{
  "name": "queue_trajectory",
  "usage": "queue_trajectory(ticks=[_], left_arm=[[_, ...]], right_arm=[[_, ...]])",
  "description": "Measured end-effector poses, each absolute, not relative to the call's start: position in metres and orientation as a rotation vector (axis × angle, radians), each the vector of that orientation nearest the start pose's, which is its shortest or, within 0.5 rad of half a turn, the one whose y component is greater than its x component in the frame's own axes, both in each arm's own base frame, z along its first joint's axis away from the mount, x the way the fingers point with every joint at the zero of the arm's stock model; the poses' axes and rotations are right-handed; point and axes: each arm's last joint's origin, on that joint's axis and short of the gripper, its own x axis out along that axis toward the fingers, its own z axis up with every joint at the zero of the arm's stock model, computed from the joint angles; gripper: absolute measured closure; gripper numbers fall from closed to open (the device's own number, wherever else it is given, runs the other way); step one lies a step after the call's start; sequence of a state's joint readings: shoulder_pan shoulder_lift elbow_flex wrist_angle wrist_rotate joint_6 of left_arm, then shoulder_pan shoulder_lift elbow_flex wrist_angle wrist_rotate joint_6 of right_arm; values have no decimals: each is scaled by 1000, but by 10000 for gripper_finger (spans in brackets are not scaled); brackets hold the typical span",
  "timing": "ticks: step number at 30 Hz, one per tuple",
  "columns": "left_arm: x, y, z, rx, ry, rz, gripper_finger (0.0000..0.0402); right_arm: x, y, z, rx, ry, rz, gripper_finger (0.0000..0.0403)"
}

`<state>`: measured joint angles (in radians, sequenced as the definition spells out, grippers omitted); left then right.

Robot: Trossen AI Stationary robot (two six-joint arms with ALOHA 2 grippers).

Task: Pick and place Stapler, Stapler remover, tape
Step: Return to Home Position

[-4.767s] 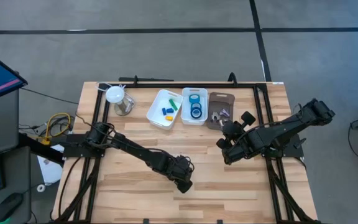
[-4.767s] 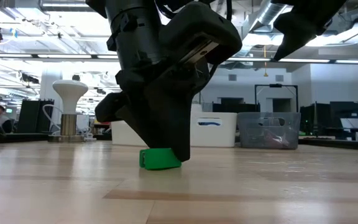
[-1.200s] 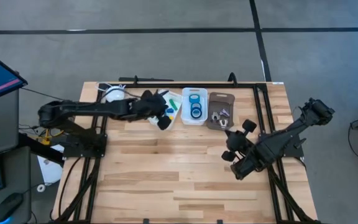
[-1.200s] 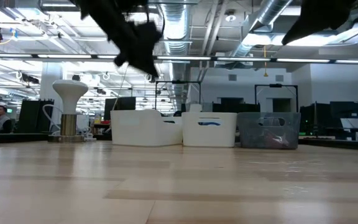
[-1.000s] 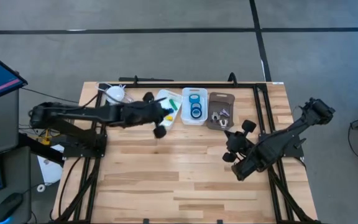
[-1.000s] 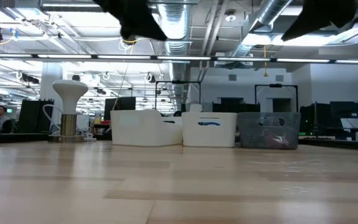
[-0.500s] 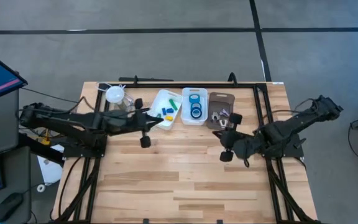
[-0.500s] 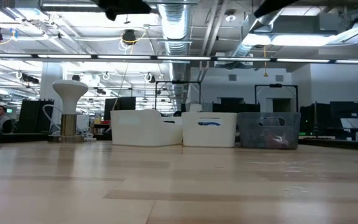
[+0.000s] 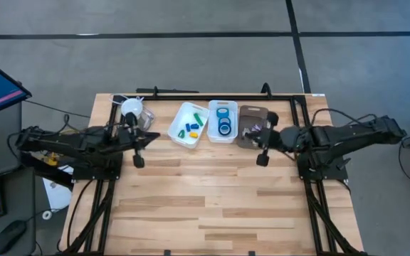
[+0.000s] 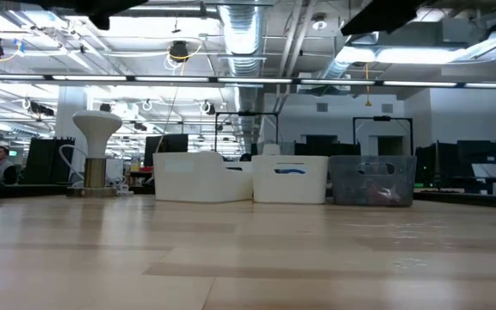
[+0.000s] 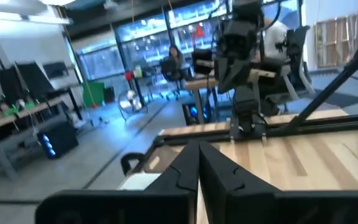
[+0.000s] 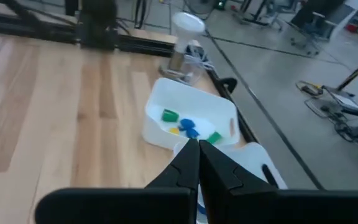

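Overhead, you have both arms stretched level above the far half of the table (image 9: 212, 206), off the wood. Your left gripper (image 11: 198, 149) has its fingers pressed together on nothing and hangs just left of the left white bin (image 9: 179, 117). Your right gripper (image 12: 198, 148) is likewise pressed together and empty, raised at the right side of the dark bin (image 9: 253, 112). The three bins stand in a row at the far edge. The left white bin sits askew and holds the small staplers (image 9: 191, 128), green, blue and yellow. The right white bin (image 9: 211, 121) holds the tape (image 9: 223, 128), three blue rolls. The dark bin holds the grey staple removers (image 9: 248, 131). A white-capped stand (image 9: 132, 108) sits at the far left.
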<state>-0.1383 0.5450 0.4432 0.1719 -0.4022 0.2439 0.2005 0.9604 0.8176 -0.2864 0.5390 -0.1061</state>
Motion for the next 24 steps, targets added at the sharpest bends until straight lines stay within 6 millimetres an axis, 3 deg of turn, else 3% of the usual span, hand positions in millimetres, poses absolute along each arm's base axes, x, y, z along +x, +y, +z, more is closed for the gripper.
queue_trajectory(ticks=[6,12,24], left_arm=[[118,-5,273,224,-106,284,400],[111,-4,262,259,-116,289,400],[101,-2,267,275,-175,321,400]], right_arm=[[172,9,308,-214,341,-360,403],[140,5,304,-186,235,-370,403],[106,-1,290,-170,75,-412,403]])
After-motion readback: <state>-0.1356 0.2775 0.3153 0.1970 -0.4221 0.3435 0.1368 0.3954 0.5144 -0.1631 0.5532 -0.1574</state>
